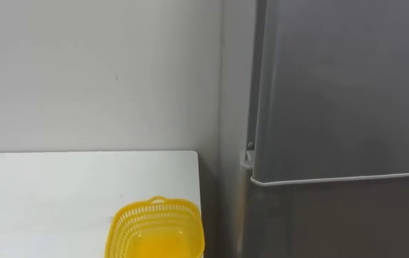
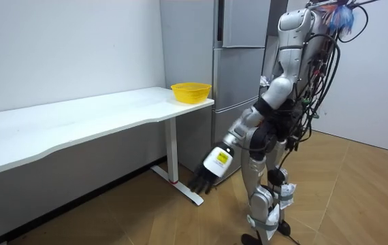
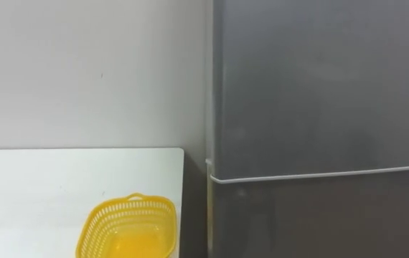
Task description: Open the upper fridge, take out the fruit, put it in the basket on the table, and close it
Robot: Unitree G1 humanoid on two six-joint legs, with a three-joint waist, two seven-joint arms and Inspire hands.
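White table [image 2: 78, 119] spans the frame's left, yellow basket [image 1: 156, 229] at its end beside the shut fridge [image 1: 341, 107]; low centre, left hand [image 2: 214, 163] hangs, fingers straight

A long white table [image 1: 61, 186] stands against a plain pale wall [image 1: 82, 72], its top bare and smooth over most of its length. A yellow plastic basket [image 1: 154, 228] with a perforated, lattice-like wall and a small raised tab on its rim sits upright on the tabletop, close to the table's right end and just inside that edge. In the room view the table rests on a white leg [image 2: 173, 150] with a flat foot, standing on a wooden floor [image 2: 146, 218] laid in a herringbone pattern.
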